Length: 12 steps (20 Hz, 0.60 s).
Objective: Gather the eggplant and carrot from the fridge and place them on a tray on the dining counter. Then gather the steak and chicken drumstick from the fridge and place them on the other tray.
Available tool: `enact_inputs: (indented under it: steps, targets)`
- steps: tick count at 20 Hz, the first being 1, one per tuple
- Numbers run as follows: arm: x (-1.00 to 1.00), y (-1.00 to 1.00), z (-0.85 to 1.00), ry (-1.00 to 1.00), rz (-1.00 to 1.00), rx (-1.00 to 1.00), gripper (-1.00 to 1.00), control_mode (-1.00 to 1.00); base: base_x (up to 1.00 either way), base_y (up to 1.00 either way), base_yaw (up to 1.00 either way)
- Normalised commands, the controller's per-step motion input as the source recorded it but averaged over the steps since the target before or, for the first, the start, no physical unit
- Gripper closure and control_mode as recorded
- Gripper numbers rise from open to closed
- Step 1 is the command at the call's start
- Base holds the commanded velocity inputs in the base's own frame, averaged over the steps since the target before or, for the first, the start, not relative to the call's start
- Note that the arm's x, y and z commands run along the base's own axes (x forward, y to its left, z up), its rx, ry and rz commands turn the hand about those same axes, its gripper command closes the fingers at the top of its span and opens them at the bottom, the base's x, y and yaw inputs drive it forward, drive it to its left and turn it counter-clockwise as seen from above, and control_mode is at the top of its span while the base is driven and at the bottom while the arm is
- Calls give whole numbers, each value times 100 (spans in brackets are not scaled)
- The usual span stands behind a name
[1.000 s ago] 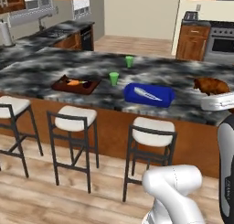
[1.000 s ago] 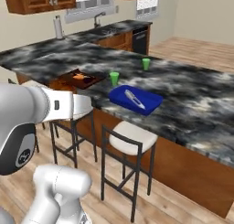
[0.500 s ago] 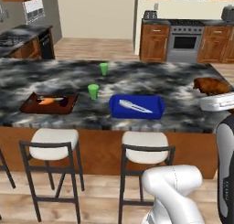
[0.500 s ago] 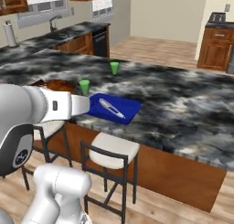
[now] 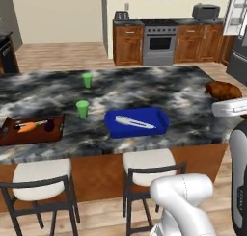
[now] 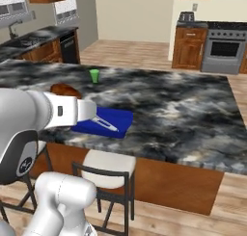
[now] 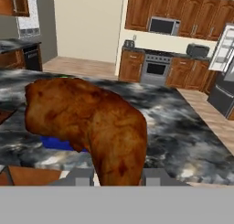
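While clamped on the thin end of the chicken drumstick point(image 7: 87, 122), pincer point(image 7: 118, 175) closed around it, bulbous golden-brown end filling the hand view and hanging above the marbled desk point(image 5: 159, 88). Seen in the left base view as a brown lump point(image 5: 223, 89) at the far right, over the right end of the desk, just above the white forearm. Seen in the right base view as a brown piece point(image 6: 66, 90) behind the forearm, beside the near left corner of the other tray point(image 6: 103, 123). Blue, lying flat near the desk's front edge point(image 5: 136, 122), with a pair of white tongs on it. Further left along the same edge, the tray point(image 5: 31, 130) of reddish-brown wood, holding the carrot point(image 5: 27, 127) with the eggplant point(image 5: 48, 125) just beside it. Between the two trays, a green cup point(image 5: 82, 108) upright on the stone; a second green cup point(image 5: 87, 79) farther back. Below the desk's front, two stools with pale seats point(image 5: 147, 162) and dark frames. Beyond, a stove point(image 5: 159, 41) set in brown cabinets, and at the far right the fridge point(image 5: 238, 32), one door apparently standing open.
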Motion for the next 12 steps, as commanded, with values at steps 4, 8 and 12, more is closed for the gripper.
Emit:
enact_inputs:
  steps: [4, 8, 12]
  targets:
    - [0, 0, 0, 0, 0, 0, 100, 100, 9, 57, -30]
    - [0, 0, 0, 0, 0, 0, 100, 100, 46, 78, -17]
    - [59, 49, -12, 20, -2, -8, 100, -100, 16, 22, -2]
